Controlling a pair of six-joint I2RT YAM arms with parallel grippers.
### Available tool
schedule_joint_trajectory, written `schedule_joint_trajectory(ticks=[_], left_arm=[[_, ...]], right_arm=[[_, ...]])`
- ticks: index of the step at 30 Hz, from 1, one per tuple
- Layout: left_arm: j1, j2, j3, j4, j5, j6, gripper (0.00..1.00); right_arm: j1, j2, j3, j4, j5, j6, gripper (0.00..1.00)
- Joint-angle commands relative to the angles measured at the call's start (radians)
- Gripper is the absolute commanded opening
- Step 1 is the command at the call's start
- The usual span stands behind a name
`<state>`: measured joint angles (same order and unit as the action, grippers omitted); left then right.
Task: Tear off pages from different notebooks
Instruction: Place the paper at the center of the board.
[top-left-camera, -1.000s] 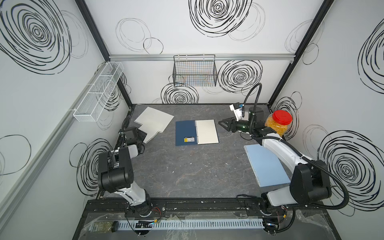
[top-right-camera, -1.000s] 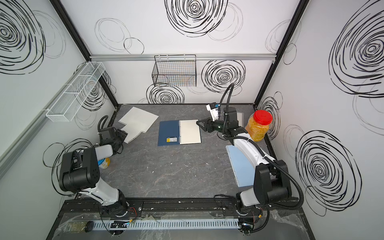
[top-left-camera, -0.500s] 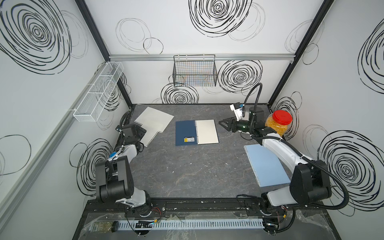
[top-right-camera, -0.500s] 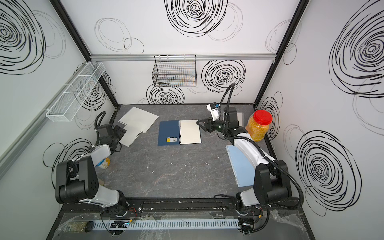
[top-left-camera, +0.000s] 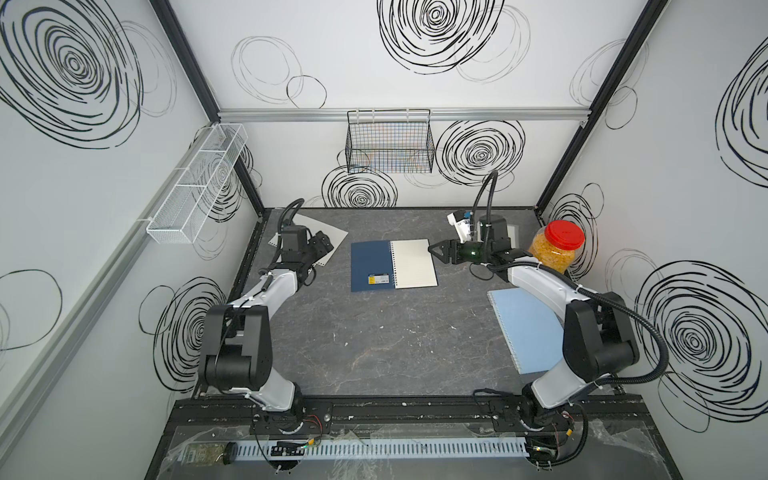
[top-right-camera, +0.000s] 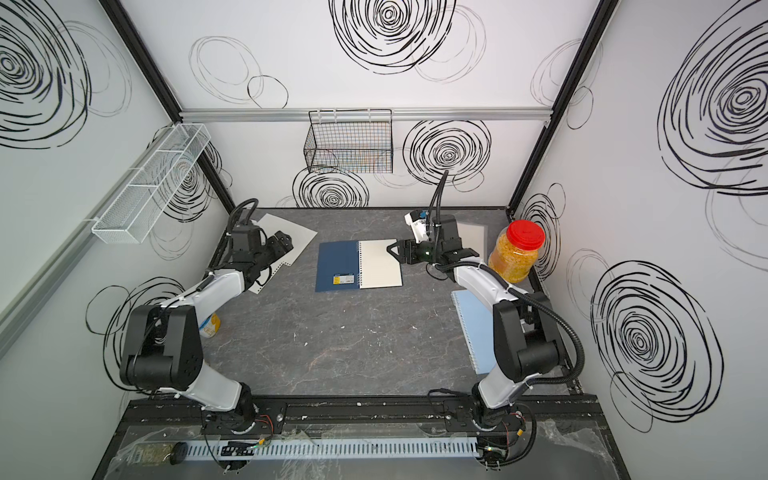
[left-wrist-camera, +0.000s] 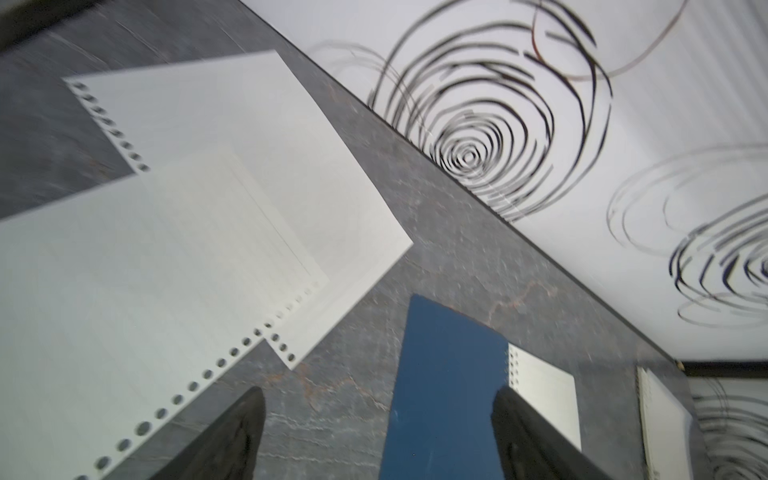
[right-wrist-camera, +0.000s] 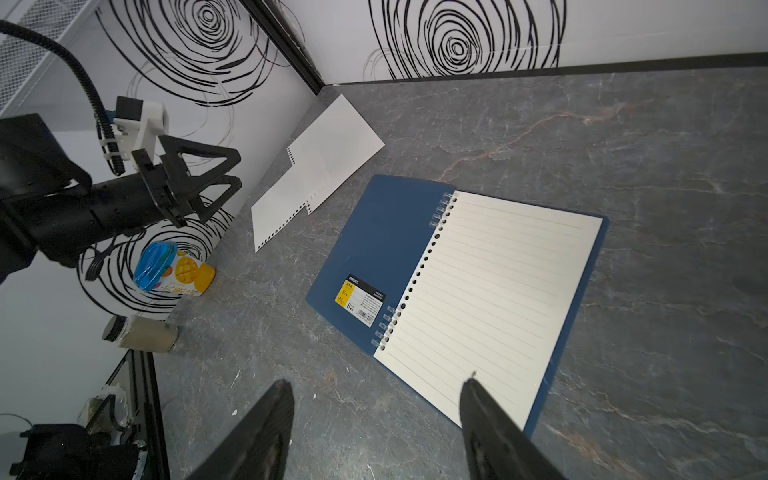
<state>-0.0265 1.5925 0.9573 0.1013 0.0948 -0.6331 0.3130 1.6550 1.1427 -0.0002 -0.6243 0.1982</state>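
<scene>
1. Top views: the navy notebook (top-left-camera: 370, 266) is lying open at mid-table, with its lined page (top-left-camera: 413, 264) facing up. The blue notebook (top-left-camera: 525, 332) is lying shut on the right side, partly under the right arm. Loose pages (top-left-camera: 334, 235) are lying overlapped at the far left. The left gripper (top-left-camera: 324, 244) is hanging raised near them, its jaws spread. The right gripper (top-right-camera: 392, 251) is hovering at the lined page's far right corner; it is not touching the page.
2. Left wrist: the left fingers (left-wrist-camera: 232, 440) are standing wide apart and gripping nothing. The loose pages (left-wrist-camera: 124, 291) are lying flat on the table (left-wrist-camera: 436, 249), with their punched edges showing.
3. Right wrist: the right fingers (right-wrist-camera: 490, 424) are standing spread and clamping nothing. The navy notebook (right-wrist-camera: 386, 249) is lying just ahead of them.
</scene>
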Motion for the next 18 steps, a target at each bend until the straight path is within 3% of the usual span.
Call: schedule_joint_trajectory(ticks=[1,7,9,11,18], left_arm=[[-0.071,0.024,-0.034,-0.014,0.1,0.006,0.88],[-0.196,0.009,-0.152,0.07,0.142,-0.087,0.88],[-0.224,0.004,-0.206,0.138,0.18,-0.146,0.89],[-0.254,0.004,-0.269,0.228,0.214,-0.217,0.89],[-0.33,0.012,-0.446,0.536,0.211,-0.463,0.93]], right_arm=[[0.006,0.069,0.08,-0.055,0.075,-0.004,0.68],[0.006,0.233,0.22,-0.12,0.108,-0.003,0.7],[0.004,0.289,0.274,-0.15,0.115,-0.005,0.72],[0.002,0.345,0.333,-0.175,0.118,-0.008,0.83],[-0.005,0.511,0.514,-0.226,0.13,-0.015,0.84]])
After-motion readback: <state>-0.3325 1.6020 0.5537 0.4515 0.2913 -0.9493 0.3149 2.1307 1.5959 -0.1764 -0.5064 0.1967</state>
